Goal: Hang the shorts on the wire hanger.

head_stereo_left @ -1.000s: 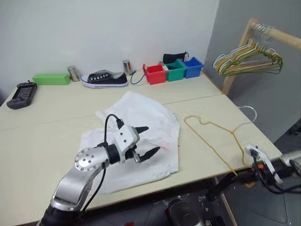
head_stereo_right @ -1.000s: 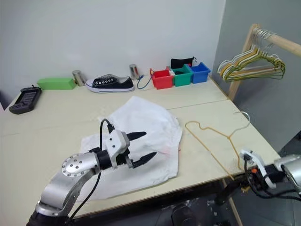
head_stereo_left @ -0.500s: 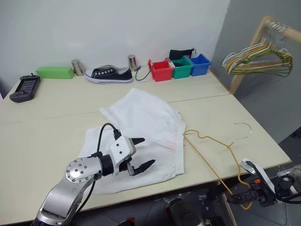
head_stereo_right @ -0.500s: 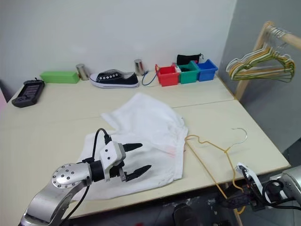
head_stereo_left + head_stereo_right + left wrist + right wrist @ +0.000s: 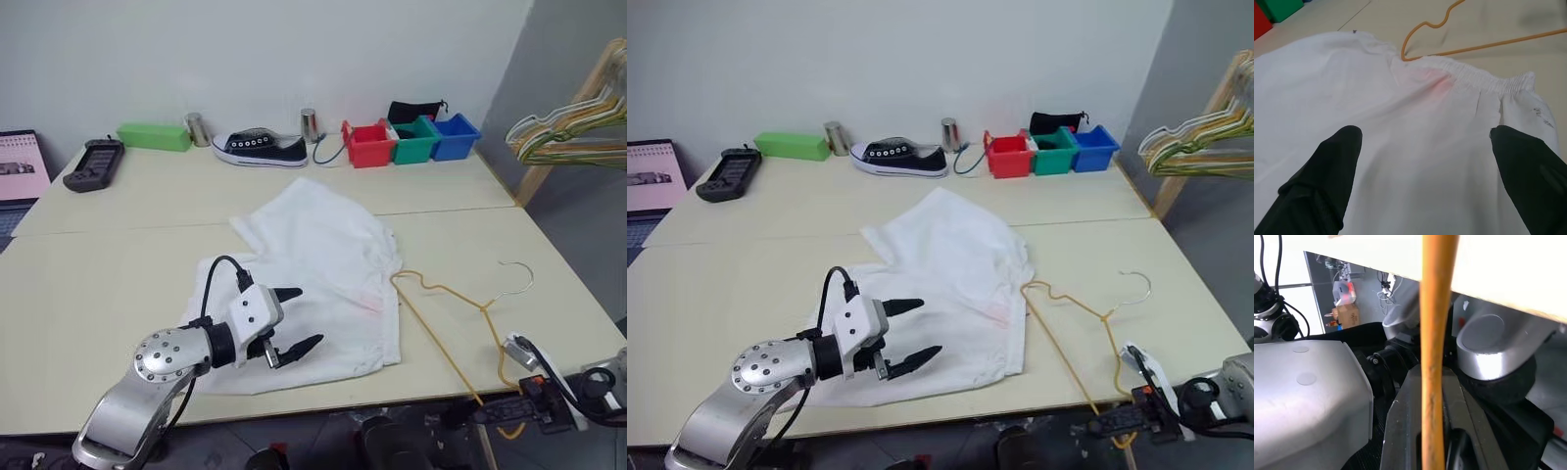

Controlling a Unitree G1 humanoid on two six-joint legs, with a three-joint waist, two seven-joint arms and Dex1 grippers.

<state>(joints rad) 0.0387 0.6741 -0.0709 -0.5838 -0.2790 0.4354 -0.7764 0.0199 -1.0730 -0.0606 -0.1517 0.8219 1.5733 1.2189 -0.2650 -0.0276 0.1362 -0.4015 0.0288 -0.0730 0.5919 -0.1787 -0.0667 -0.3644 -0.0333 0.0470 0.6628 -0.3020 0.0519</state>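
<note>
The white shorts [image 5: 323, 255] lie spread flat in the middle of the table, their gathered waistband [image 5: 1488, 82] toward the right. My left gripper [image 5: 306, 316] hovers open just over the shorts' near part, with nothing between its fingers. Right of the shorts lies the pale yellow wire hanger [image 5: 446, 311], one bend touching the waistband and its hook [image 5: 516, 276] pointing away. The hanger's near corner sticks out past the table's front edge. There my right gripper [image 5: 1109, 424] is shut on the wire [image 5: 1432, 357], which runs up between its fingers.
Along the back wall stand a black sneaker [image 5: 260, 149], two metal cans, a green box [image 5: 154, 136], and red, green and blue bins [image 5: 411, 142]. A black device [image 5: 93, 163] lies at the far left. A wooden rack with a bunch of hangers [image 5: 573, 132] stands to the right.
The camera has turned, so the whole scene sits further right in the picture. My right gripper has drawn back below the table's front edge and rolled, still holding the hanger. The left gripper has stayed open over the shorts.
</note>
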